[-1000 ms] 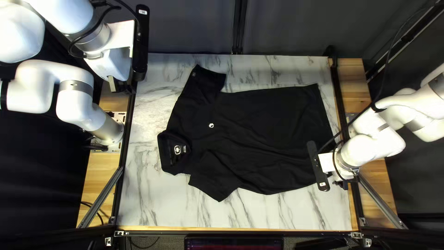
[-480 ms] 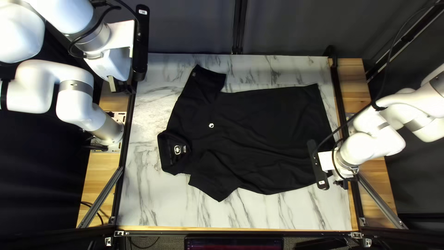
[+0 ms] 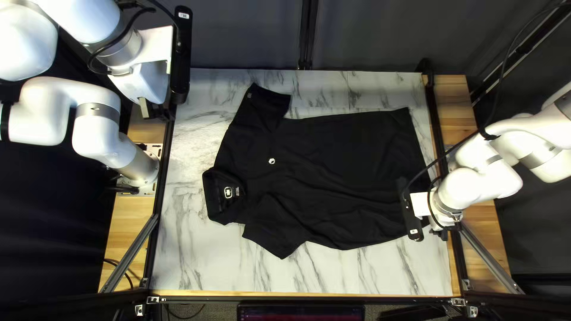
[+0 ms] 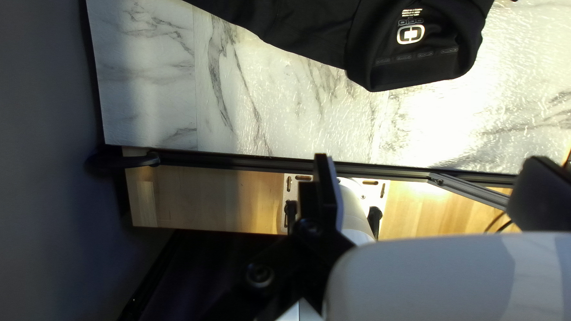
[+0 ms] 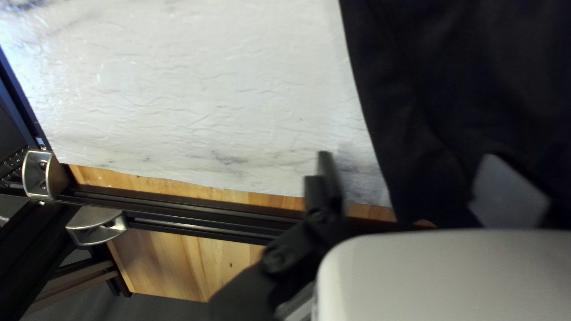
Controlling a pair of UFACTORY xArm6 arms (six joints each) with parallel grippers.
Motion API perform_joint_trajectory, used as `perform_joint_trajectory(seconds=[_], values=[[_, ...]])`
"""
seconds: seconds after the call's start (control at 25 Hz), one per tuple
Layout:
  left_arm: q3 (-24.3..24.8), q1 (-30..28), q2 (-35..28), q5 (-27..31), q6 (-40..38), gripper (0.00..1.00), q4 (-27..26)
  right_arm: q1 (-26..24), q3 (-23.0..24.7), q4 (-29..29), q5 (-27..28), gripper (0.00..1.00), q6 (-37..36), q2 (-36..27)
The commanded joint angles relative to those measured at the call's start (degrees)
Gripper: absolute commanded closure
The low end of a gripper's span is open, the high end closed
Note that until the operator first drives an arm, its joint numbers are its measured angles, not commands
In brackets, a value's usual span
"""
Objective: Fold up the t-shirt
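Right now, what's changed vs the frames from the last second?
My right arm's white wrist, carrying the right pincer, has shifted slightly toward the far edge of the white marble-patterned table. Nothing visibly taken hold of or let go. Same as before: my white left arm and the black short-sleeved collared shirt, still spread out unfolded.

Ahead of the left gripper [image 3: 153, 111], the t-shirt [image 3: 351, 160] is black with a white emblem [image 3: 272, 161]; the tabletop [image 3: 199, 261] is white, veined grey (quite like marble, really).
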Motion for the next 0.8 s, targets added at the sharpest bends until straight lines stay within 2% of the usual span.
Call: perform_joint_trajectory(seconds=[0.04, 0.44, 0.68, 0.72, 0.8], values=[[0.0, 0.0, 0.0, 0.0, 0.0, 0.0, 0.0, -0.6, -0.8, -1.5, 2.0, 0.97, 0.8, -1.1], [0.0, 0.0, 0.0, 0.0, 0.0, 0.0, 0.0, -3.1, -4.3, -6.2, 10.1, 1.0, 2.9, -4.7], [0.0, 0.0, 0.0, 0.0, 0.0, 0.0, 0.0, -8.0, -6.7, -11.1, 22.3, 1.0, 2.7, -14.0], [0.0, 0.0, 0.0, 0.0, 0.0, 0.0, 0.0, -8.2, -6.8, -11.4, 23.0, 1.0, 2.9, -14.6], [0.0, 0.0, 0.0, 0.0, 0.0, 0.0, 0.0, -10.5, -6.7, -12.9, 28.2, 1.0, 1.8, -20.5]])
